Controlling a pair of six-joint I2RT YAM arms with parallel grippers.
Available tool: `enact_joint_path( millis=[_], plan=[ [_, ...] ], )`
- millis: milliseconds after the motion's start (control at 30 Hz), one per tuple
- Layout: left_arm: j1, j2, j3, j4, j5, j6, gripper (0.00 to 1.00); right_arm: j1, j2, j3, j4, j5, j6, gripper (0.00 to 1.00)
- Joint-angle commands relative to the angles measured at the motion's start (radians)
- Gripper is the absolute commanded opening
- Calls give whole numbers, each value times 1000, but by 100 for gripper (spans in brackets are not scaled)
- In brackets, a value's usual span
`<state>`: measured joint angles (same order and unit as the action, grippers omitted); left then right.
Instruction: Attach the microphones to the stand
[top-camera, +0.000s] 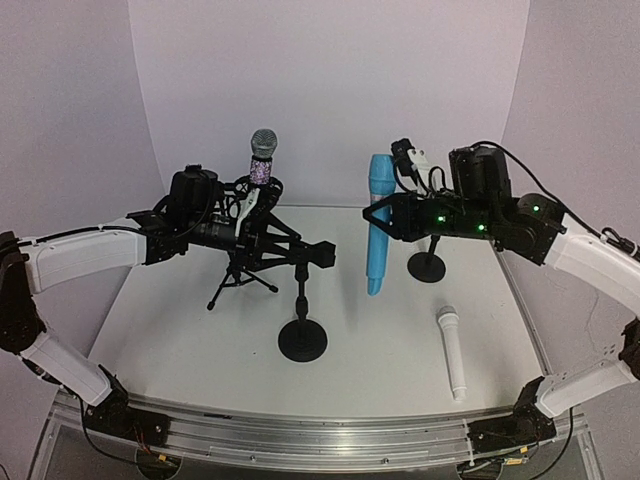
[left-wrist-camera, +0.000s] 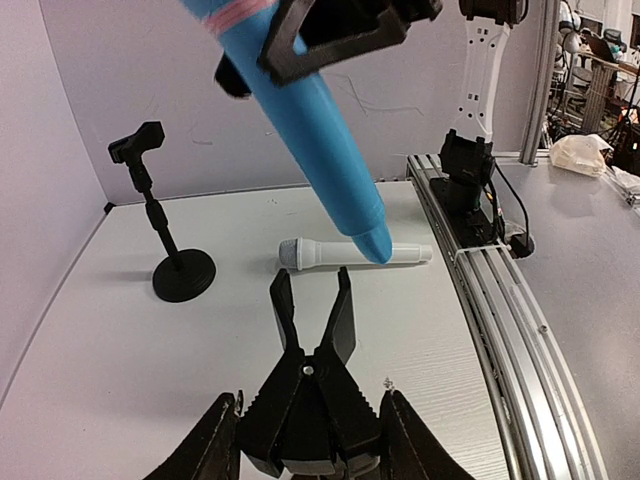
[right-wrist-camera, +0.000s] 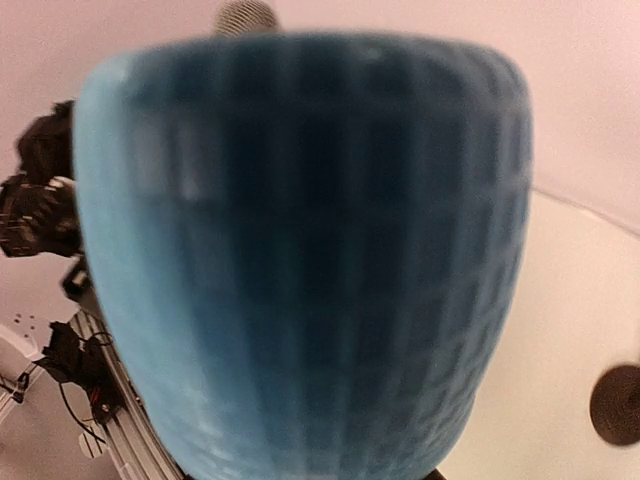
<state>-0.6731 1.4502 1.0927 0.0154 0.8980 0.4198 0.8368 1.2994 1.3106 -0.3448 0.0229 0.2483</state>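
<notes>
My right gripper (top-camera: 388, 214) is shut on the light blue microphone (top-camera: 378, 225) and holds it upright in the air, head up. Its head fills the right wrist view (right-wrist-camera: 300, 260) and hides my fingers there. My left gripper (top-camera: 318, 255) is shut on the black clip (left-wrist-camera: 312, 330) of the middle stand (top-camera: 302, 340); the clip's prongs stand open. The blue microphone's tail (left-wrist-camera: 368, 235) hangs just beyond the prongs, apart from them. The white microphone (top-camera: 452, 352) lies on the table. The glittery purple-silver microphone (top-camera: 262, 158) sits in a tripod stand (top-camera: 240, 280).
A third stand with a round base (top-camera: 428, 266) and an empty clip (left-wrist-camera: 137, 143) stands at the back right, behind the blue microphone. The white microphone (left-wrist-camera: 350, 253) lies across the left wrist view beyond the clip. An aluminium rail (top-camera: 320, 435) runs along the near edge.
</notes>
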Motion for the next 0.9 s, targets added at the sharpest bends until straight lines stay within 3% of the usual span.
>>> enact_joint_path(
  millis=[0, 433, 867],
  plan=[
    [7, 1, 17, -19, 23, -1, 0, 43, -39, -46, 321, -114, -170, 0],
    [25, 7, 7, 37, 63, -42, 0, 64, 17, -90, 428, -166, -371, 0],
    [26, 29, 15, 61, 90, -61, 0, 64, 63, -208, 637, -198, -345, 0]
  ],
)
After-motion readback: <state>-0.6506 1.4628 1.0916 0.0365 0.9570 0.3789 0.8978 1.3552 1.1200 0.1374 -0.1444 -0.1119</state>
